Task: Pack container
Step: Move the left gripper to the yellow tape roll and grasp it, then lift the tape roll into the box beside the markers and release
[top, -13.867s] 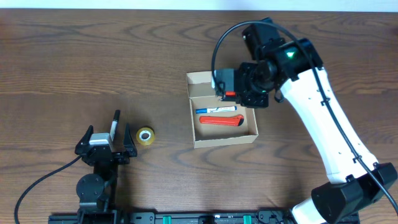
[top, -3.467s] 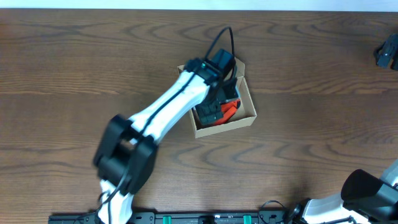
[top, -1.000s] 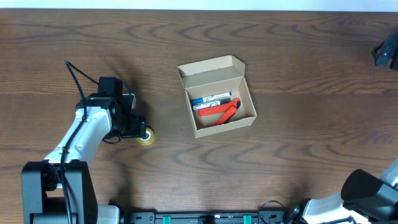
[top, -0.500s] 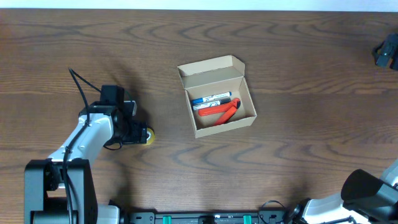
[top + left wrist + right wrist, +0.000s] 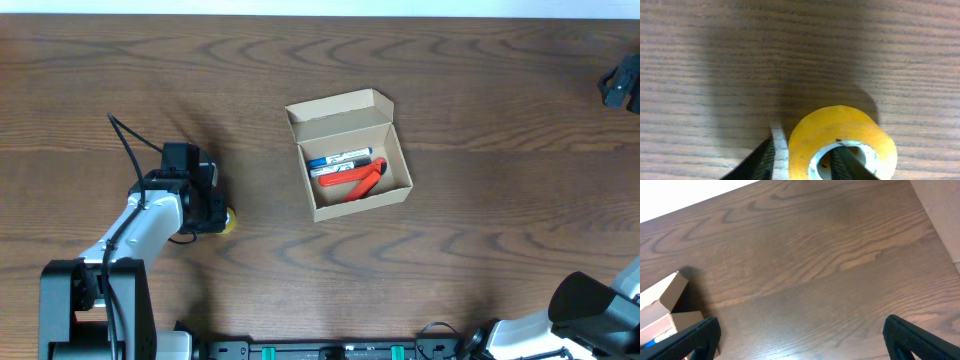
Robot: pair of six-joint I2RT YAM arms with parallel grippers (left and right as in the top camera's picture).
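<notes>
The container (image 5: 341, 111) is a tan cardboard box standing open mid-table, its flap lid tipped back; its corner (image 5: 662, 300) shows in the right wrist view. Inside lie a blue-and-white marker (image 5: 340, 159) and a red-handled tool (image 5: 352, 180). A yellow tape roll (image 5: 229, 218) rests on the table at the left. My left gripper (image 5: 214, 212) is on it. In the left wrist view the tape roll (image 5: 837, 127) has one finger against its outer wall and the other inside its core, so the left gripper (image 5: 805, 162) is closing on the roll's wall. My right gripper (image 5: 802, 335) hangs open above bare wood.
The right arm (image 5: 622, 84) sits at the table's far right edge, well away from the box. Bare brown wood lies between the tape roll and the box. The table's far edge (image 5: 700, 200) shows in the right wrist view.
The left gripper's jaws are closing on the tape roll's wall, and the roll now sits mostly hidden under the gripper. The right arm has moved away from the box.
</notes>
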